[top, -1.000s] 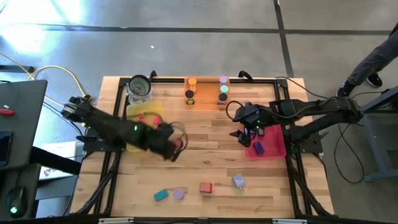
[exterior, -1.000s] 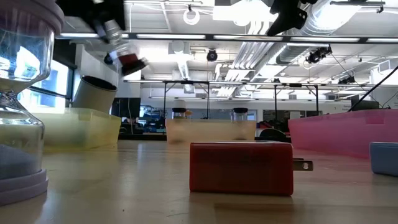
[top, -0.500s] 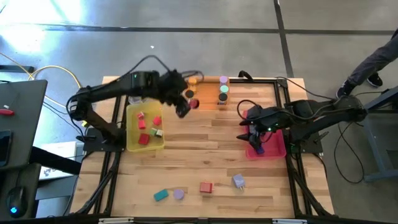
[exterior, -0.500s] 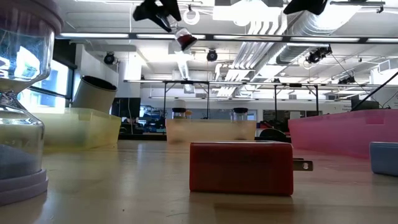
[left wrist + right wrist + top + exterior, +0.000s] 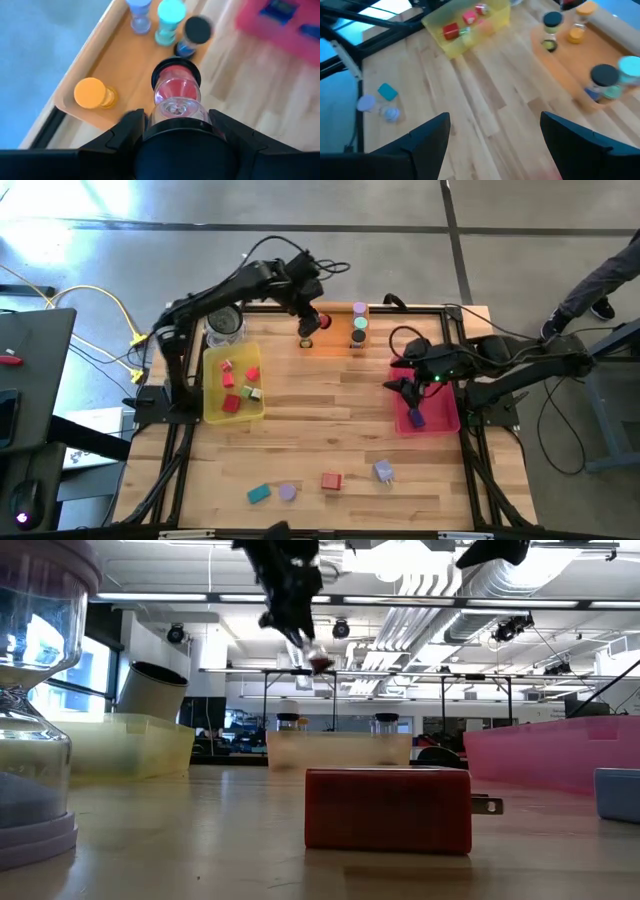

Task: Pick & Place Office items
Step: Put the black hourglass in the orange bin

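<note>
Red timer (image 5: 176, 95) now over orange tray (image 5: 335, 346)

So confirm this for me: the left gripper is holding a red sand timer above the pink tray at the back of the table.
Wrong tray. The left gripper holds the red sand timer above the orange tray at the back of the table, where the other timers stand. The left wrist view shows it; the high view puts the pink tray at the right side.
</note>
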Available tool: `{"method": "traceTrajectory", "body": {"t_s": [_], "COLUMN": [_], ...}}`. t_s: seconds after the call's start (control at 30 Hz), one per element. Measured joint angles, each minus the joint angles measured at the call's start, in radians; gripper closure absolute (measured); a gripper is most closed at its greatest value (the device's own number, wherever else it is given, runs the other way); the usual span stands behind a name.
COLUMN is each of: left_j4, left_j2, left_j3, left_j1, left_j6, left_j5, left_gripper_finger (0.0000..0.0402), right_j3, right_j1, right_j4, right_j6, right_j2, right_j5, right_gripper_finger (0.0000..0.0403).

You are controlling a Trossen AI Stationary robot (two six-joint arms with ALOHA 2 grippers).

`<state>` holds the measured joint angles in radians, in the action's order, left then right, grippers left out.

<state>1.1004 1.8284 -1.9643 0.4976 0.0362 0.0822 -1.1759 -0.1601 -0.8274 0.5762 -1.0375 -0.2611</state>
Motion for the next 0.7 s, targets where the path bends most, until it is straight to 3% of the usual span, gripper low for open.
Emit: {"method": "traceTrajectory", "body": {"t_s": [0.37, 0.7], "left_j4": [0.049, 0.144], "left_j2": [0.216, 0.263], "left_j3": [-0.025, -0.026], "left_j1": [0.021, 0.015], "left_j6": [-0.120, -0.148], "left_j5": [0.016, -0.015], "left_gripper_finger": [0.0208, 0.0208], "right_j3": [-0.001, -0.001], "right_j1": [0.076, 0.104], "right_j4": [-0.066, -0.076], "right_j6": [-0.001, -0.004], "right_j2": [0.033, 0.033], "right_j5": [-0.002, -0.002], "right_gripper_finger": [0.0103, 0.0103]}}
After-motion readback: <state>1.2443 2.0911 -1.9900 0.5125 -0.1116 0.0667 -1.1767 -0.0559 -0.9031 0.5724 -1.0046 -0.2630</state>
